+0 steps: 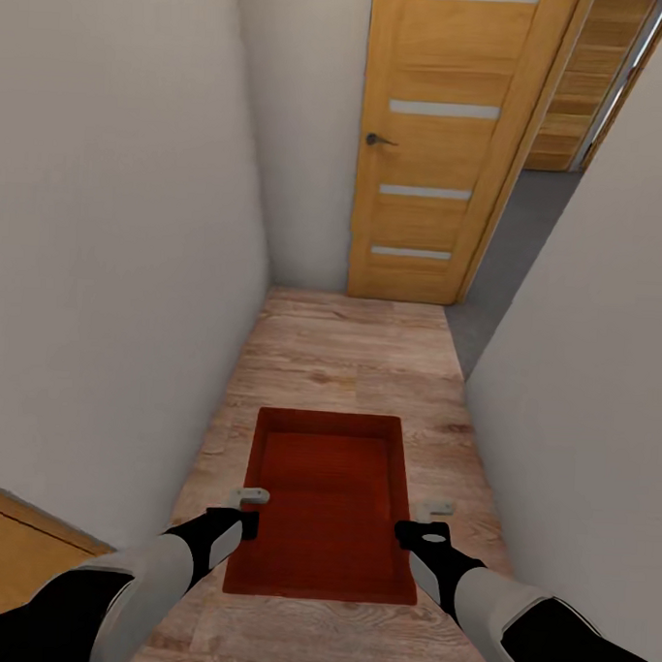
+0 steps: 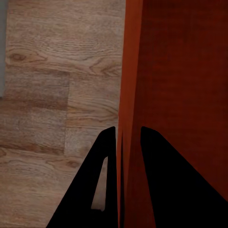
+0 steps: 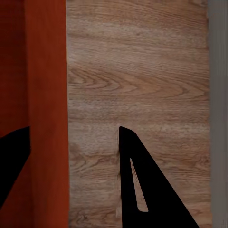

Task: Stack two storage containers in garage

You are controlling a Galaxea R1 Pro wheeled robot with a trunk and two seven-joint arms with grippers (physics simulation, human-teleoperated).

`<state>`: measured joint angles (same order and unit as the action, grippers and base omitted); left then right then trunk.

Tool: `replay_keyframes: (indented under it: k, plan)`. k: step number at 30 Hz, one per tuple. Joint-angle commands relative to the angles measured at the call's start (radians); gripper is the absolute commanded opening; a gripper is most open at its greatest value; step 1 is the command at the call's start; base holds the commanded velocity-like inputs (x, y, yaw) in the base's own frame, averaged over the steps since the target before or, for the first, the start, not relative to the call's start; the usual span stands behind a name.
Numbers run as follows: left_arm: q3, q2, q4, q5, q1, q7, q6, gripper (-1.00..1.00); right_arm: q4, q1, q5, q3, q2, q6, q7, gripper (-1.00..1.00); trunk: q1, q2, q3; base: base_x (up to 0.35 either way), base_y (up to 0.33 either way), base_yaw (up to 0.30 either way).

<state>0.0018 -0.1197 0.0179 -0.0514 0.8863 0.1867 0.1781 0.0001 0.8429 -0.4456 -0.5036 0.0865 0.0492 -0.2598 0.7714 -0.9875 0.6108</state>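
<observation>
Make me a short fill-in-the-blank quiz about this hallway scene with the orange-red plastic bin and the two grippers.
1. The orange-red rectangular plastic storage container is carried above a light ____-plank floor.
2. The left gripper has one finger on each side of the container's ____.
3. Ahead stands an orange-brown wooden door with four glass ____.
4. The container holds ____.

Missing words: wood; wall; slits; nothing
</observation>
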Motion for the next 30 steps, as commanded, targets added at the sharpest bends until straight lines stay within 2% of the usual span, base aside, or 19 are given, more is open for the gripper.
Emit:
replay_keyframes:
  k: [1, 30]
  plan:
    - [-0.009, 0.0, 0.002, 0.001, 0.0, 0.007, 0.006, -1.0, 0.001, 0.001, -0.012, -0.007, 0.0, 0.005, -0.004, -1.0, 0.001, -0.001, 0.001, 0.322, 0.0, -0.146]
    - [-0.009, 0.0, 0.002, 0.001, 0.0, 0.007, 0.006, -1.0, 0.001, 0.001, -0.012, -0.007, -0.002, 0.005, -0.003, -1.0, 0.001, -0.001, 0.001, 0.322, 0.0, -0.006]
